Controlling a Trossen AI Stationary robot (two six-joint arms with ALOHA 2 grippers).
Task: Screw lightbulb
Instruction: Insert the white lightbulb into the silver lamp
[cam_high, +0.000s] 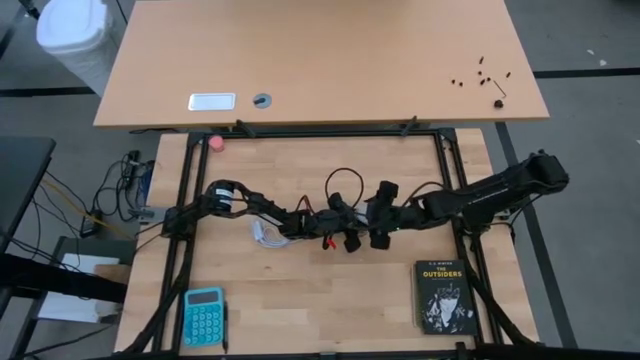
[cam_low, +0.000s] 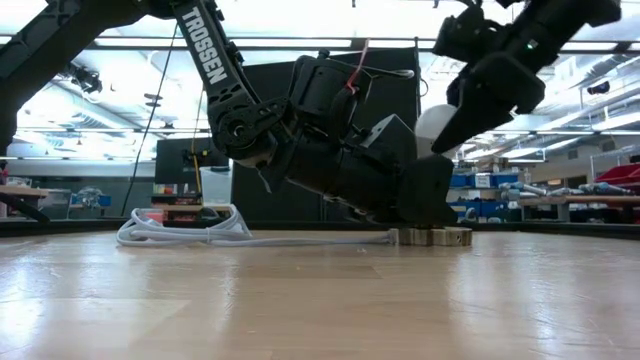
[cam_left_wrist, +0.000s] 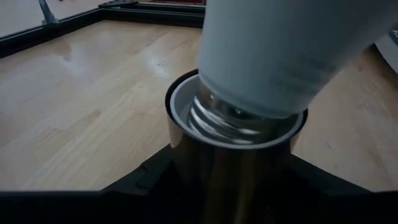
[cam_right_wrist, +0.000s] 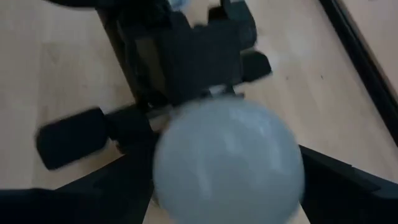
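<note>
At mid-tabletop (cam_high: 330, 300), the left pincer (cam_left_wrist: 233, 186) clamps the metallic socket (cam_left_wrist: 230, 168), the lightbulb (cam_left_wrist: 280, 50) sits tilted with its threads in the socket's mouth, and the right pincer (cam_right_wrist: 227, 168) stands wide around its globe

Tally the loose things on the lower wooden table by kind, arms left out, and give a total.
Lightbulb: 1
Metal socket with white cord: 1
Book: 1
Teal calculator: 1
Pink ball: 1
Black pen: 1
Total: 6
</note>
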